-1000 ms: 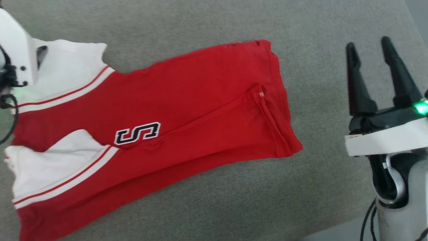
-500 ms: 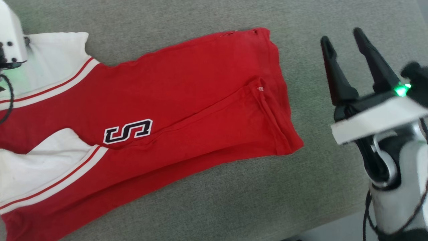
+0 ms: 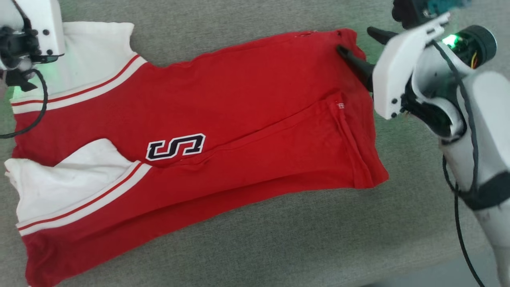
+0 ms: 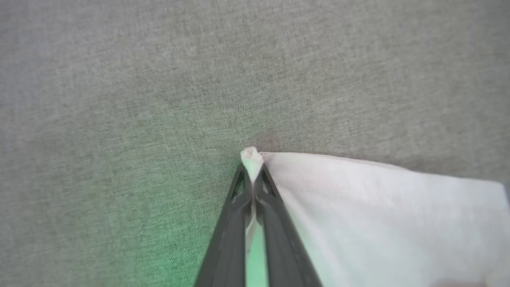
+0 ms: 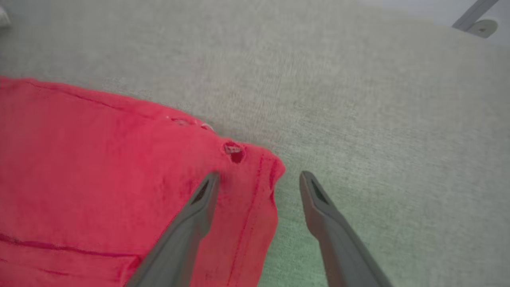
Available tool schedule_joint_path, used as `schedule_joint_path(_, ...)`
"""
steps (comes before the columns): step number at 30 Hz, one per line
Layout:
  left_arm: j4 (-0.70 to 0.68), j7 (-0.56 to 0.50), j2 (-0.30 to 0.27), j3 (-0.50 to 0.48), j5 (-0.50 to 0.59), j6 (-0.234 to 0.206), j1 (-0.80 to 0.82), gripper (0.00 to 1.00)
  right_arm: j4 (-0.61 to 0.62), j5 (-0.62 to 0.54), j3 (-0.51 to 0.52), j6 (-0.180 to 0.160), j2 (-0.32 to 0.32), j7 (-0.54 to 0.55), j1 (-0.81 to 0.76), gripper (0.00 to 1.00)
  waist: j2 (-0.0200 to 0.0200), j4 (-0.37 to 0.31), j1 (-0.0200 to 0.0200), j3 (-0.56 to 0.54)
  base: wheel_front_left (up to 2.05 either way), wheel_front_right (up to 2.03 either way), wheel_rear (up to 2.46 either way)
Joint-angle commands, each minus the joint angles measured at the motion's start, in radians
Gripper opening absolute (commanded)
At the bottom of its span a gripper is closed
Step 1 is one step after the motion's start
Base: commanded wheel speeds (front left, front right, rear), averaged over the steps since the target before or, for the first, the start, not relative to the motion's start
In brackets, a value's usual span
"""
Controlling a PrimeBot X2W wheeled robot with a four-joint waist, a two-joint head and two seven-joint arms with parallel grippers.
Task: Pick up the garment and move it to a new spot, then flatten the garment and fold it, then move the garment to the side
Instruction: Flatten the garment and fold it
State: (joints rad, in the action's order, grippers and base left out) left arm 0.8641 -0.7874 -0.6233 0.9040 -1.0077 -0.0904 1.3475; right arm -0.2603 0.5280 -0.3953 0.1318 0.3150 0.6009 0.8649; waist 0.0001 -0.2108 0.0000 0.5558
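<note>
The garment, a red jersey with white sleeves and a black letter S, lies folded lengthwise on the grey cushion surface. In the left wrist view my left gripper is shut on the corner of a white sleeve, a pinch of cloth poking out past the tips. My left wrist sits over the upper white sleeve at the top left. My right gripper is open, one finger over the red hem corner, the other over bare cushion. In the head view it reaches in from the lower right.
The grey cushion's front edge runs along the lower right, with pale floor beyond it. A small hole shows in the red hem corner. A metal furniture leg stands beyond the cushion's far side. Cables hang from both wrists.
My left gripper has shut on the white sleeve corner. My right arm swung down and left to the red hem corner, staying open. The camera has shifted too.
</note>
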Motion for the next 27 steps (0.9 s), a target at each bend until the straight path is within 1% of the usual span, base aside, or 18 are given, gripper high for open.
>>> schedule_joint_path(1, 0.032, -0.016, 0.026, 0.027, -0.005, 0.008, -0.062, 0.00, -0.051, 0.020, -0.035, -0.002, 0.008, 0.042, 0.043, 1.00, -0.0001, 0.011, 0.0000, 0.002, 0.00, 0.00, 0.00)
schedule_joint_path(4, 0.040, -0.004, 0.048, 0.029, -0.004, 0.015, -0.052, 0.00, -0.148, 0.041, -0.085, -0.002, 0.019, 0.116, 0.107, 1.00, -0.0001, 0.027, 0.0000, 0.003, 0.00, 0.00, 0.00)
schedule_joint_path(9, 0.062, 0.020, 0.081, 0.029, -0.007, 0.024, -0.046, 0.00, -0.253, 0.105, -0.175, -0.001, 0.004, 0.209, 0.145, 0.99, -0.0001, 0.048, 0.0000, 0.003, 0.00, 0.00, 0.00)
schedule_joint_path(10, 0.067, 0.027, 0.085, 0.028, -0.007, 0.027, -0.046, 0.00, -0.263, 0.118, -0.189, -0.001, 0.005, 0.214, 0.149, 0.35, -0.0001, 0.052, 0.0000, 0.003, 0.00, 0.00, 0.00)
schedule_joint_path(11, 0.073, 0.036, 0.088, 0.026, -0.008, 0.028, -0.046, 0.00, -0.272, 0.128, -0.199, -0.001, 0.010, 0.220, 0.153, 0.00, -0.0001, 0.056, 0.0000, 0.000, 0.00, 0.00, 0.00)
schedule_joint_path(14, 0.082, 0.072, 0.091, 0.020, -0.003, 0.032, -0.037, 0.00, -0.283, 0.144, -0.201, -0.002, 0.038, 0.174, 0.169, 0.00, -0.0001, 0.071, 0.0000, -0.012, 0.00, 0.00, 0.00)
schedule_joint_path(17, 0.081, 0.104, 0.099, 0.024, 0.008, 0.053, -0.027, 0.00, -0.280, 0.149, -0.200, -0.003, 0.068, 0.111, 0.168, 0.00, -0.0001, 0.091, 0.0000, -0.036, 0.00, 0.00, 0.00)
schedule_joint_path(18, 0.081, 0.104, 0.099, 0.024, 0.008, 0.053, -0.027, 0.00, -0.280, 0.149, -0.200, -0.003, 0.068, 0.111, 0.168, 0.00, -0.0001, 0.091, 0.0000, -0.036, 0.00, 0.00, 0.00)
schedule_joint_path(22, 0.063, 0.123, 0.103, 0.022, 0.009, 0.081, -0.009, 0.00, -0.260, 0.155, -0.199, -0.002, 0.104, 0.036, 0.148, 0.00, -0.0001, 0.121, 0.0000, -0.082, 0.00, 0.00, 0.00)
schedule_joint_path(27, 0.035, 0.120, 0.101, 0.023, -0.003, 0.097, -0.018, 0.00, -0.233, 0.144, -0.188, -0.002, 0.139, -0.023, 0.104, 0.00, -0.0001, 0.155, 0.0000, -0.140, 0.00, 0.00, 0.00)
